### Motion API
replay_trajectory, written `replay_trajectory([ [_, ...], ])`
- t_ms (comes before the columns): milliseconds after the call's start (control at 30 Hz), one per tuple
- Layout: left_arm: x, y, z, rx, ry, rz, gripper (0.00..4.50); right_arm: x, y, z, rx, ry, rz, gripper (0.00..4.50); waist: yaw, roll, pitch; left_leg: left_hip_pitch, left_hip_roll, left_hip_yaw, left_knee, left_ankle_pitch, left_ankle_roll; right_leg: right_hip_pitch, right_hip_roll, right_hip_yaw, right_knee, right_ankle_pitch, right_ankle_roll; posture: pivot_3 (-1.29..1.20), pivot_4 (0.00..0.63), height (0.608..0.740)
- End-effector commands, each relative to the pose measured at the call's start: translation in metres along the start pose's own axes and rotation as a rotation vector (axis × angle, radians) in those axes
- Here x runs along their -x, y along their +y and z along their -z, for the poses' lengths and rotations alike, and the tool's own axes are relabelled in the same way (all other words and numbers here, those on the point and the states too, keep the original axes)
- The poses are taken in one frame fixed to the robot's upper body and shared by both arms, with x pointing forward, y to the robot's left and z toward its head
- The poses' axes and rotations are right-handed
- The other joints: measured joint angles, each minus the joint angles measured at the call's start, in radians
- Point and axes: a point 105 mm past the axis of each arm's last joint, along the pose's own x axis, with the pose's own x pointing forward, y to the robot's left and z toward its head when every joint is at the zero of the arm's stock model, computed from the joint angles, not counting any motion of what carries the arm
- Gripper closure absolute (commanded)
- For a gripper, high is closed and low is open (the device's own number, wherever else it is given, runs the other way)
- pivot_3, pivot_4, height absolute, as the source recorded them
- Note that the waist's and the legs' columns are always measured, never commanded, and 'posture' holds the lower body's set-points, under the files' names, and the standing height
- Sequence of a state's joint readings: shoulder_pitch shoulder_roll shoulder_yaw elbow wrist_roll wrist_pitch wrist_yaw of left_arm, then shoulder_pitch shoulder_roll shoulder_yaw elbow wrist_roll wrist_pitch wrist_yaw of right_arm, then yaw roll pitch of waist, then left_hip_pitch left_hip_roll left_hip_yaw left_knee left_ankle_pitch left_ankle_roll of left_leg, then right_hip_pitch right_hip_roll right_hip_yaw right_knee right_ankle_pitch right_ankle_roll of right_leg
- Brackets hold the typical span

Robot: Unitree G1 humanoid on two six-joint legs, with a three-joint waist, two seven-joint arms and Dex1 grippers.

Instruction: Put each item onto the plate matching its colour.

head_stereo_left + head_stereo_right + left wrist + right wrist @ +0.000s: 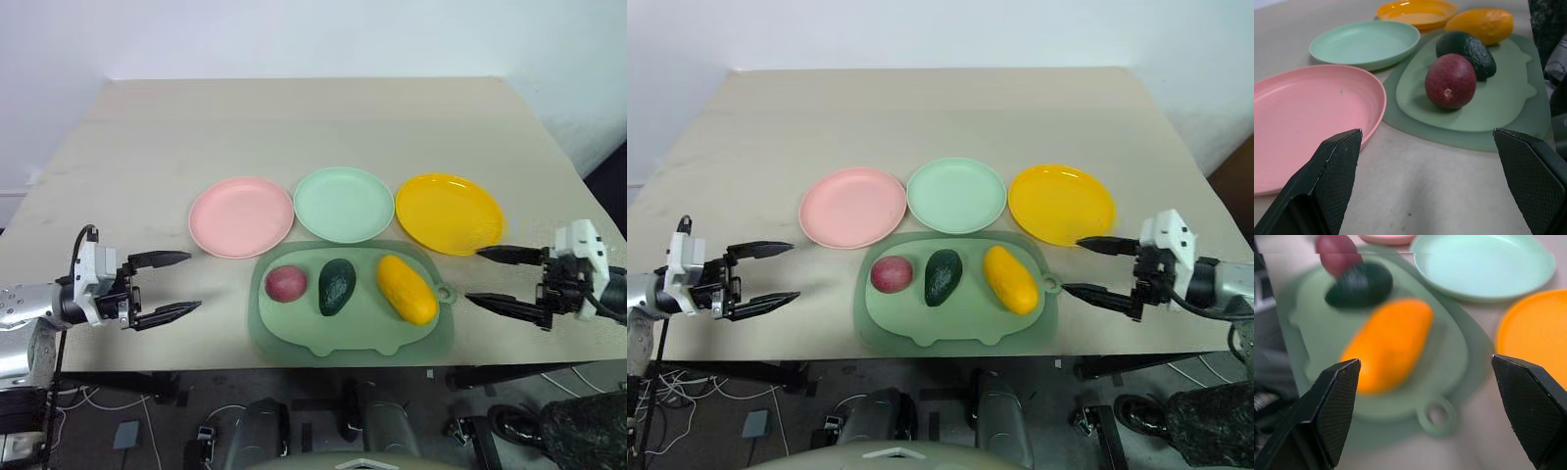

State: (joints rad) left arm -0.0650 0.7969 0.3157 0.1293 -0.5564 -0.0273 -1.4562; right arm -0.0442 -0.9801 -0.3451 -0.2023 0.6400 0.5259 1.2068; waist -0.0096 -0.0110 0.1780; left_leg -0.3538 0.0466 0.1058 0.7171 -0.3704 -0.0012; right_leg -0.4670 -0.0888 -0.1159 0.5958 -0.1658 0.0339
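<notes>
Three fruits lie in a row on a sage-green mat (pixel 353 338): a reddish-purple fruit (pixel 286 284), a dark green avocado (pixel 336 286) and a yellow mango-like fruit (pixel 407 288). Behind the mat stand a pink plate (pixel 241 216), a mint green plate (pixel 344 204) and a yellow plate (pixel 449 212), all bare. My left gripper (pixel 168 286) hovers open left of the mat, near the pink plate. To the right of the mat my right gripper (pixel 498 277) is open and points at the mango-like fruit (pixel 1388 342). Neither holds anything.
The beige table (pixel 294 127) stretches far behind the plates. Its front edge runs just below the mat. Cables and floor clutter lie under the table edge.
</notes>
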Motion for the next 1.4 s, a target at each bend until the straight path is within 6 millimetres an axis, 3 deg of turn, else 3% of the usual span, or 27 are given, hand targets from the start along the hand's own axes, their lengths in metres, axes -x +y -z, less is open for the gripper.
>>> replay_trajectory([
  [33, -0.002, -0.004, -0.008, -0.027, -0.034, -0.017, 0.0, -0.022, 0.007, -0.015, -0.066, 0.02, 0.015, 0.01, 0.001, 0.0, 0.0, 0.0, 0.0, 0.0, 0.0, 0.0, 0.0, 0.0, 0.0, 0.0, 0.0, 0.0, 0.0, 0.0, 0.15, 0.733],
  [367, -0.024, -0.009, -0.005, -0.01, -0.072, -0.026, 0.0, -0.053, 0.007, -0.003, -0.313, 0.101, 0.082, 0.01, 0.022, 0.0, 0.0, -0.001, -0.001, 0.0, 0.0, 0.0, 0.0, 0.0, 0.001, 0.0, 0.0, 0.0, 0.0, 0.0, 0.15, 0.733],
  [567, -0.03, -0.011, -0.003, -0.002, -0.093, -0.037, 0.0, -0.07, 0.015, 0.021, -0.382, 0.193, 0.08, 0.01, 0.022, -0.001, 0.0, -0.001, -0.001, 0.0, 0.0, 0.0, 0.0, 0.0, 0.001, 0.0, 0.0, 0.0, 0.0, 0.0, 0.15, 0.733],
  [933, -0.033, -0.014, 0.001, 0.015, -0.104, -0.047, 0.0, -0.079, 0.01, 0.033, -0.36, 0.276, 0.125, 0.01, 0.021, -0.001, 0.0, -0.001, -0.001, -0.001, 0.001, 0.0, 0.0, 0.0, 0.001, 0.0, -0.001, 0.0, 0.0, 0.0, 0.15, 0.733],
  [1033, -0.033, -0.013, 0.006, 0.024, -0.106, -0.047, 0.0, -0.074, 0.009, 0.035, -0.342, 0.303, 0.135, 0.54, 0.023, -0.001, -0.001, -0.001, -0.001, -0.001, 0.001, 0.0, 0.0, 0.0, 0.001, 0.0, -0.001, 0.0, 0.0, 0.0, 0.15, 0.733],
  [1100, -0.032, -0.012, 0.008, 0.024, -0.105, -0.049, 0.0, -0.072, 0.007, 0.027, -0.342, 0.277, 0.126, 1.18, 0.023, -0.001, -0.001, -0.001, -0.001, -0.001, 0.001, 0.0, 0.0, 0.001, 0.001, 0.0, -0.001, 0.0, 0.0, 0.0, 0.15, 0.733],
  [1167, -0.03, -0.01, 0.008, 0.015, -0.107, -0.06, 0.0, -0.071, -0.003, 0.005, -0.366, 0.174, 0.124, 1.28, 0.022, -0.001, -0.001, -0.001, -0.001, -0.001, 0.002, 0.0, 0.0, 0.0, 0.001, 0.0, -0.001, 0.0, 0.0, 0.0, 0.15, 0.733],
  [1267, -0.028, -0.008, 0.008, 0.0, -0.119, -0.093, 0.0, -0.062, -0.041, -0.035, -0.373, 0.0, 0.211, 1.28, 0.017, 0.0, 0.0, -0.002, -0.001, 0.0, 0.002, 0.0, 0.0, -0.001, 0.001, 0.0, 0.0, 0.0, 0.0, 0.0, 0.15, 0.733],
  [1333, -0.024, -0.008, 0.01, 0.001, -0.117, -0.101, 0.0, -0.062, -0.063, -0.037, -0.365, 0.01, 0.304, 1.28, 0.014, 0.0, 0.0, -0.002, -0.002, 0.001, 0.001, 0.0, 0.0, -0.001, 0.002, 0.0, 0.0, 0.0, -0.001, 0.0, 0.15, 0.733],
  [1400, -0.023, -0.008, 0.013, 0.001, -0.115, -0.108, 0.0, -0.062, -0.085, -0.027, -0.365, 0.074, 0.397, 1.28, 0.013, 0.0, -0.001, -0.002, -0.001, 0.001, 0.0, 0.0, 0.0, -0.001, 0.003, 0.0, -0.001, 0.0, -0.001, 0.0, 0.15, 0.733],
])
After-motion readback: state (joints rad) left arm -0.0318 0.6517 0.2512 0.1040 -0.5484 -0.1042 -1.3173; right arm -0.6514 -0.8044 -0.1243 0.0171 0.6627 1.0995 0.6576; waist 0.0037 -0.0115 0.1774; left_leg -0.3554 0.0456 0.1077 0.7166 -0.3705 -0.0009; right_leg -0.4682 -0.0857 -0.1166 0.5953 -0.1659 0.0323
